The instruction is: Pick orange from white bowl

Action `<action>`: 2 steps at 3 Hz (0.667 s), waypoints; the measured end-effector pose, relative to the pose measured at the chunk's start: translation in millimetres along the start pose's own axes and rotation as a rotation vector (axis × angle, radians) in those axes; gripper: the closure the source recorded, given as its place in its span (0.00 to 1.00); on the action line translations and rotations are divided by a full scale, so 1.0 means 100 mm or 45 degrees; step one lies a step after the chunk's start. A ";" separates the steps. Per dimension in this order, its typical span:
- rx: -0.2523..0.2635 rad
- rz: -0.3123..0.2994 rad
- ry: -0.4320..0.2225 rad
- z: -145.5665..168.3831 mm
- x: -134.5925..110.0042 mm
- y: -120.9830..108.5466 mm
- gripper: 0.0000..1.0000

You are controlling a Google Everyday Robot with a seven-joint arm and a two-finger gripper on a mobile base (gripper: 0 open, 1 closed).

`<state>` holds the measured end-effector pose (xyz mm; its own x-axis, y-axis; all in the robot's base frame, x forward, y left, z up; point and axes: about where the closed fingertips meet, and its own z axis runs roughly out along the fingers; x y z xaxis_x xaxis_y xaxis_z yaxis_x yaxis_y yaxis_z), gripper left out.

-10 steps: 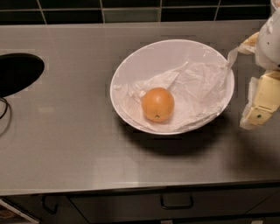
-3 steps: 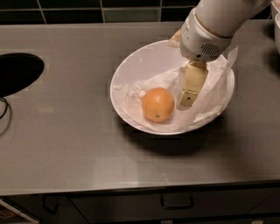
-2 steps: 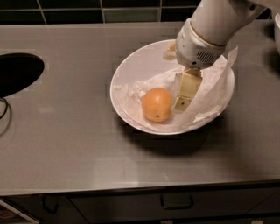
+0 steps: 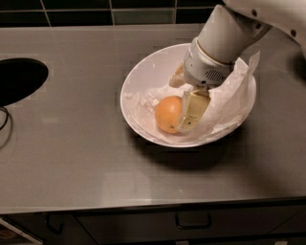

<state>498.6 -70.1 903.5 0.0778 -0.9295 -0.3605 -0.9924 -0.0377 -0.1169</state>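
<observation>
The orange (image 4: 167,114) lies inside the white bowl (image 4: 138,81) on crumpled white paper (image 4: 224,103), left of the bowl's middle. My gripper (image 4: 184,95) reaches down into the bowl from the upper right and is open. One yellowish finger (image 4: 192,111) stands right against the orange's right side. The other finger (image 4: 176,76) is behind the orange near the bowl's far wall. The orange is not lifted and sits on the paper.
The bowl stands on a grey steel counter (image 4: 71,158). A dark round opening (image 4: 19,79) is set in the counter at far left, with a cable (image 4: 4,125) by the left edge. Dark tiles (image 4: 95,12) line the back. A drawer handle (image 4: 192,221) is below the front edge.
My gripper has moved from right of the bowl into it, then further left and down, until its near finger stands beside the orange. The orange and bowl have not moved.
</observation>
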 end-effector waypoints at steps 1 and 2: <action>-0.040 -0.005 -0.007 0.10 -0.01 0.05 0.27; -0.055 -0.009 -0.009 0.14 -0.02 0.07 0.27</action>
<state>493.3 -63.4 890.2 0.0855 -0.9265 -0.3664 -0.9950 -0.0603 -0.0797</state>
